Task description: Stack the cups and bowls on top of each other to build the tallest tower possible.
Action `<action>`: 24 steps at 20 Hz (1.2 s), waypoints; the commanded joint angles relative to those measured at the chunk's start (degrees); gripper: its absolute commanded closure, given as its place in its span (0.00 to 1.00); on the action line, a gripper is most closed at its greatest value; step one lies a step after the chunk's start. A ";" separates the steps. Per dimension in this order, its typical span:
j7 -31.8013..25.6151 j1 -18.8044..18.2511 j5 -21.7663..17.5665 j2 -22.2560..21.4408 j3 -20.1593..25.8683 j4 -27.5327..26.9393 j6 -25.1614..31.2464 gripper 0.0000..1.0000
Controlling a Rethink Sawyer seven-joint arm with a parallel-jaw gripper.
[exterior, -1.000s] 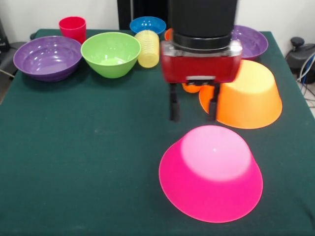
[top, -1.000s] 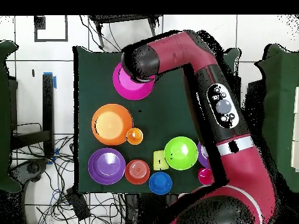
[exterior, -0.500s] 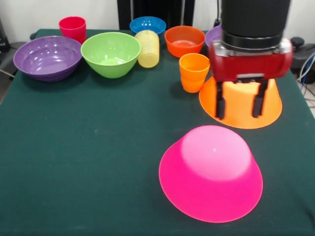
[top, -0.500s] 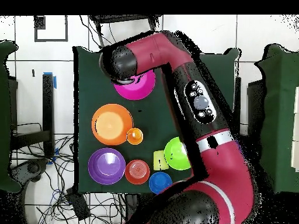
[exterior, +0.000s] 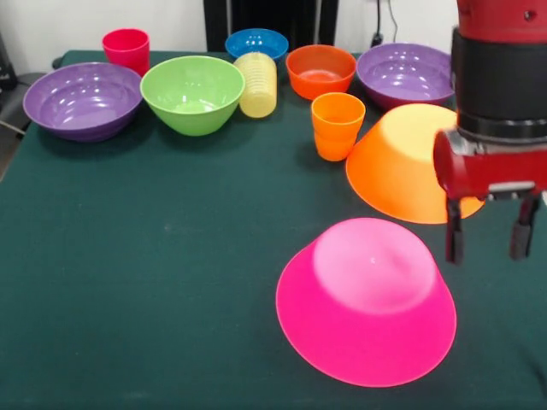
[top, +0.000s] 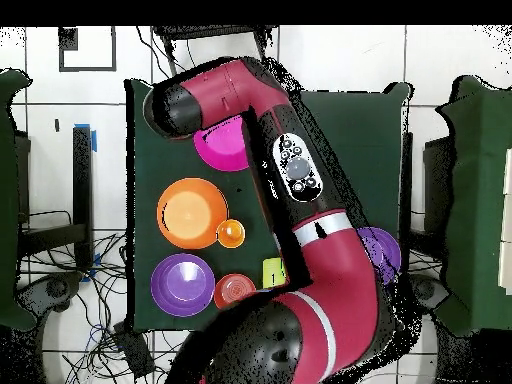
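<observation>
My gripper hangs open and empty at the right of the front view, its fingers just right of the upside-down pink bowl and in front of the overturned large orange bowl. An orange cup stands upright left of that orange bowl. Along the far side sit a purple bowl, a red cup, a green bowl, a pale yellow cup on its side, a blue bowl, an orange-red bowl and a second purple bowl. Overhead, the arm covers part of the pink bowl.
The dark green table cloth spreads out left of the pink bowl. The table's right edge runs close behind the gripper. Overhead, cables lie on the floor beside the table.
In the front view the gripper has swung to the right, from over the pink bowl to beside it, and dropped lower. It stays open. Nothing on the table moved.
</observation>
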 commanded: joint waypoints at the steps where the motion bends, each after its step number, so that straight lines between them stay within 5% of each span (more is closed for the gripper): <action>1: 10.26 1.90 1.44 7.42 -7.07 -5.43 -2.96 0.00; 16: 7.63 5.79 -4.24 12.37 -15.16 -13.13 -15.59 0.00; 24: 4.40 3.10 7.91 14.90 -16.01 -11.41 1.42 0.00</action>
